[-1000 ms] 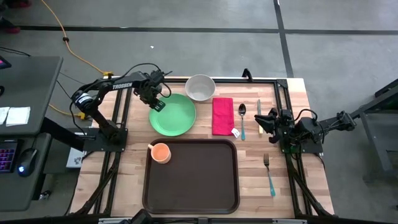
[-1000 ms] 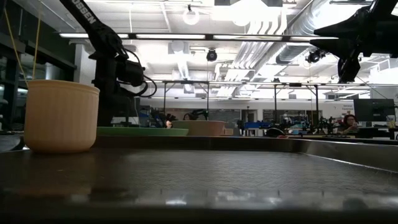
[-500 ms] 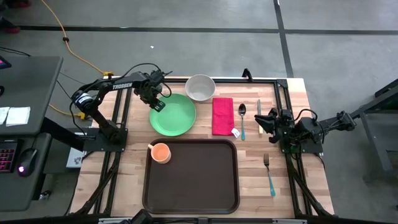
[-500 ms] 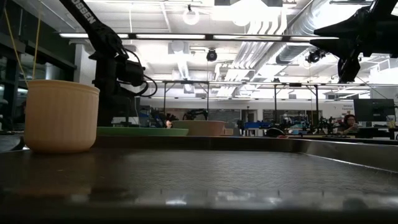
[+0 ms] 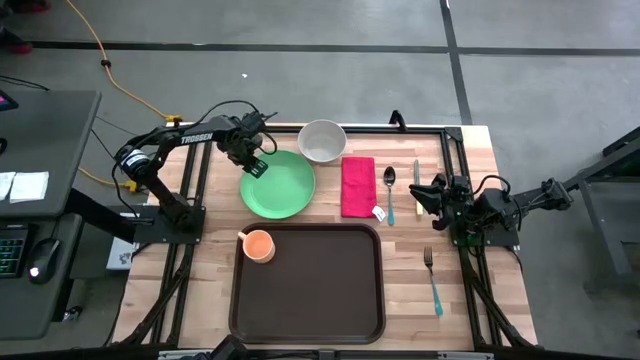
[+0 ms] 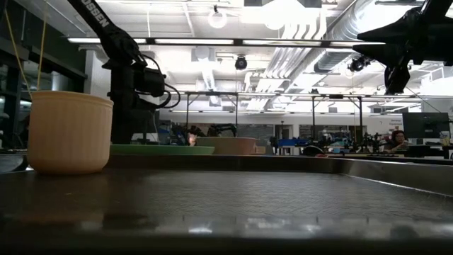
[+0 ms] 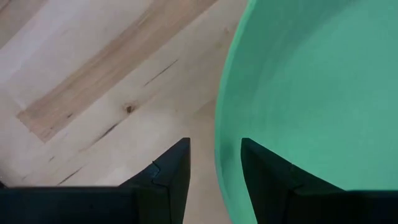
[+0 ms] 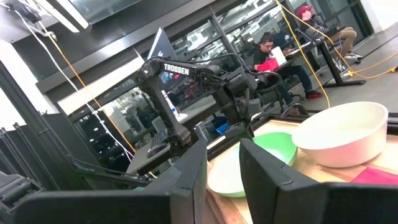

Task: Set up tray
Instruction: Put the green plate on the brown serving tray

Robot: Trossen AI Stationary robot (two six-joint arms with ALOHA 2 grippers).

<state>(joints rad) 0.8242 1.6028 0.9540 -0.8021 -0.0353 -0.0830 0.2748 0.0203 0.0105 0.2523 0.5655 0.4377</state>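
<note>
Count: one tray (image 5: 308,282), one green plate (image 5: 279,185), one white bowl (image 5: 322,140), one orange cup (image 5: 259,244), one pink napkin (image 5: 358,186), one spoon (image 5: 389,190), one knife (image 5: 416,183), one fork (image 5: 432,280).
Tray: lay at the table's near middle, its long sides running left to right; the cup stood in its far-left corner, nothing else on it.
Left gripper (image 7: 214,165): was down at the plate's far-left edge, fingers partly apart and straddling the rim, one outside, one inside; no squeeze visible.
Right gripper (image 5: 418,197): hovered off the table beside the knife, fingers a narrow gap apart, holding nothing.
</note>
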